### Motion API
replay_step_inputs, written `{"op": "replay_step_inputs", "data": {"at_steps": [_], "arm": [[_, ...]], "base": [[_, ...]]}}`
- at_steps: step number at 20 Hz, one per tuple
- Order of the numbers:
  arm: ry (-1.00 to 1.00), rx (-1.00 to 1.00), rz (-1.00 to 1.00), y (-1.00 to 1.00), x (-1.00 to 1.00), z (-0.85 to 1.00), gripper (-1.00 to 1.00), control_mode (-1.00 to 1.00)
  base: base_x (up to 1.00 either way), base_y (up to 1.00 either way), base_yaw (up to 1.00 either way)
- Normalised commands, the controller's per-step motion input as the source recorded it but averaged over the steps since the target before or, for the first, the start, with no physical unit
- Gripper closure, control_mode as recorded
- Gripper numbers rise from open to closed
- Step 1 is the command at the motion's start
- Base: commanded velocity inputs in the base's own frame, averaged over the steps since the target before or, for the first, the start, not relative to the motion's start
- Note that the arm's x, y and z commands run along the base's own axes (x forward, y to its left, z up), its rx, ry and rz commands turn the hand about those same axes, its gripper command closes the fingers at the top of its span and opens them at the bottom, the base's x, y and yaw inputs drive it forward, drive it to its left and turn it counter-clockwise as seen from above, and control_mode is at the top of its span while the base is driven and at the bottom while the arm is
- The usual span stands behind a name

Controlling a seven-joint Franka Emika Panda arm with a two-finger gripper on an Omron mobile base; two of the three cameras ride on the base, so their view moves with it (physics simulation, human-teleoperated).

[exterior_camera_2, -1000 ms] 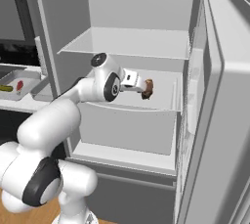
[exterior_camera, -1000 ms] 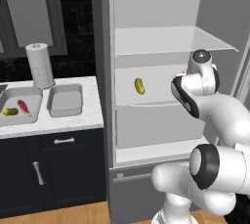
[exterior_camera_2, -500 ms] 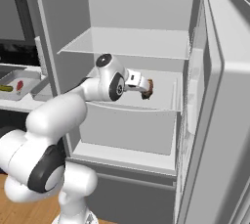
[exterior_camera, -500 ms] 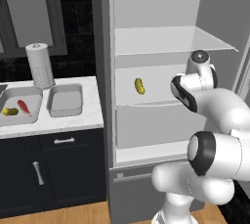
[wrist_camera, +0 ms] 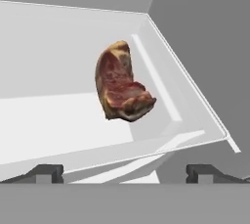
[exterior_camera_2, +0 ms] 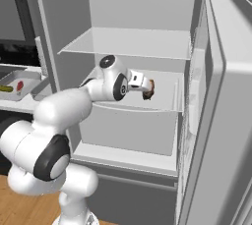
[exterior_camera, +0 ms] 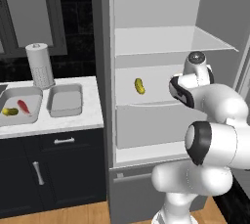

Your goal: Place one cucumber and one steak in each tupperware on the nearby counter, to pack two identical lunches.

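Far to the hand's left, on the table [exterior_camera: 73, 120], one tupperware [exterior_camera: 19, 108] already carries a cucumber [exterior_camera: 10, 111] and a red steak [exterior_camera: 23, 105]; the second tupperware [exterior_camera: 64, 100] beside it looks bare. Closer, just left of the hand on the same fridge shelf [exterior_camera: 156, 101], lies the other cucumber [exterior_camera: 140, 86].

The hand [exterior_camera_2: 145, 87] is inside the fridge with its fingers spread wide and nothing between them. Directly ahead of it, the brown steak [wrist_camera: 122, 82] stands on edge on the shelf, a little left of centre between the fingertips [wrist_camera: 46, 173].

To take it well, I judge the hand should shift slightly left, advance until the fingers straddle the slab's flat faces, then close.

Right of the steak the shelf ends at the fridge wall [wrist_camera: 195, 37], so room is tight there; withdrawing straight back looks safest.
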Motion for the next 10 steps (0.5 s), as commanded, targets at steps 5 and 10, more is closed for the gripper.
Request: {"op": "replay_step_inputs", "data": {"at_steps": [5, 10], "arm": [[0.00, 0.00, 0.00, -0.05, 0.20, 0.00, -1.00, -1.00], [0.03, 0.00, 0.00, -0.12, 0.20, -0.02, -1.00, -1.00]], "base": [[0.00, 0.00, 0.00], [0.00, 0.00, 0.00]]}}
